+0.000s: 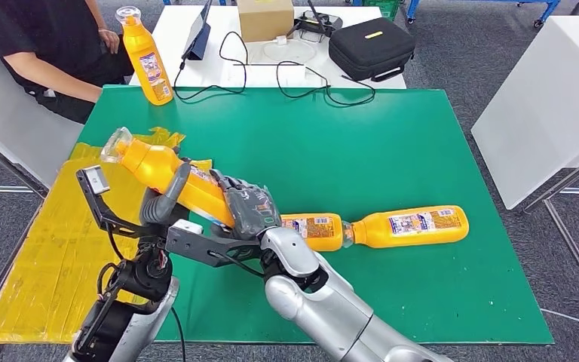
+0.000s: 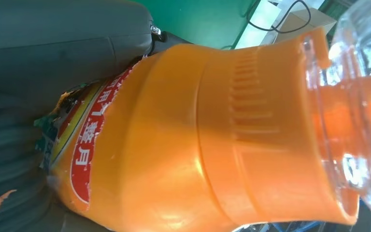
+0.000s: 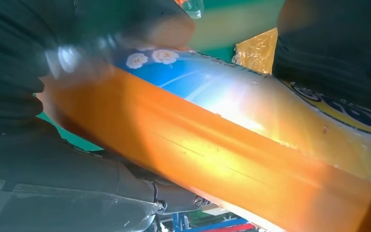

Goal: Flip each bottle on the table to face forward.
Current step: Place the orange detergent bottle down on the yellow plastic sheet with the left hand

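Here, a tilted orange plastic bottle with a clear cap [image 1: 158,170] is held above the green table [image 1: 392,151], left hand [image 1: 167,197] wrapped round its middle, right hand [image 1: 247,207] clasping its base end. Two matching orange bottles lie flat nearby [image 1: 313,230] [image 1: 415,226]; another stands upright at the far corner [image 1: 147,64].

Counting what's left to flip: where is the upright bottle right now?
In the head view, the upright bottle stands at the green table's far left corner, next to the seated person.
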